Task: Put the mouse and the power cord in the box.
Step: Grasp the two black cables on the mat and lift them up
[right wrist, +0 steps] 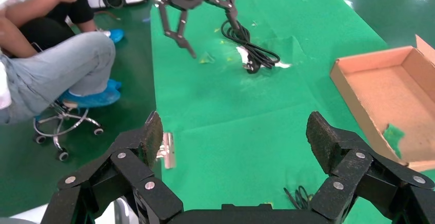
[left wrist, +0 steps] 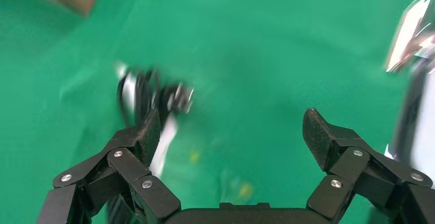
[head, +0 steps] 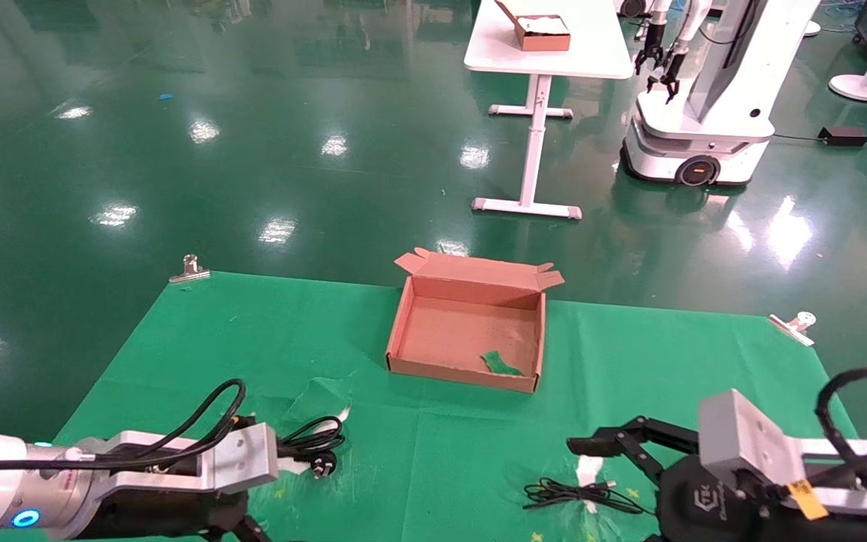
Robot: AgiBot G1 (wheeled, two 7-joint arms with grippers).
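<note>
We see a green cloth (head: 253, 339) spread over a table, with the box (head: 411, 316), open and shallow, sitting at twelve o'clock from the cloth's middle; a green scrap (head: 501, 365) lies in its near right corner.

Our left gripper (left wrist: 233, 137) hovers low at seven o'clock of the cloth with its fingers (left wrist: 146, 134) spread wide, holding nothing. One finger sits just beside the power cord (head: 317, 444), though we cannot tell whether they touch. In the head view the arm's housing hides the fingers; only the left wrist view and, farther off, the right wrist view show them apart. The left wrist view blurs the cord.

Our right gripper (right wrist: 233, 134) hangs at five o'clock, fingers equally wide apart and empty. The head view shows one finger tip (head: 591, 446) above a thin black cable bundle (head: 576, 495). The right wrist view catches only the edge of that bundle. We take it for the mouse cable; the mouse body itself we cannot make out, as the right arm covers that corner.

The right wrist view alone shows seated people (right wrist: 56, 55) beside the table.
</note>
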